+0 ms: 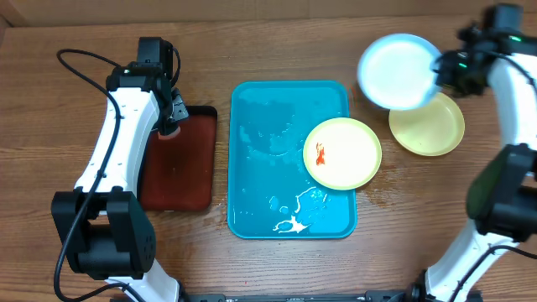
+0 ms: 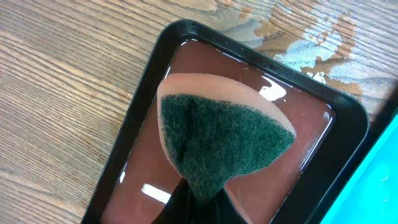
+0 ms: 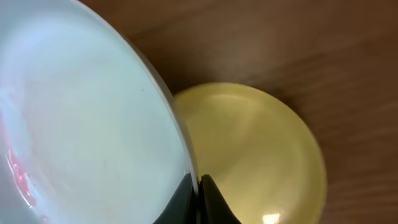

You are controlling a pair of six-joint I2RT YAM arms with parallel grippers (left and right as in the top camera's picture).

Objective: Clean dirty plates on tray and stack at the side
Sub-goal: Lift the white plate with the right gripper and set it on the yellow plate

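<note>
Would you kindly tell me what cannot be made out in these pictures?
Left wrist: the jaws holding the sponge are cut off by the bottom edge; whether it touches the liquid in the dark tray is unclear.
Overhead: the left arm covers most of the sponge; the white plate hides part of the yellow plate.
Right wrist: the white plate runs off the left edge, cutting off its pink smear.

The large rectangular plastic tray (image 1: 252,180) is bright turquoise, flecked white. One round cream plate (image 1: 348,159) has a yellow-green rim and a red smear. The round white plate (image 1: 394,71) is rimmed light blue. The soft sponge (image 2: 230,140) is dark green over peach. The small rectangular tray (image 1: 180,172) is red-brown, edged black.
</note>
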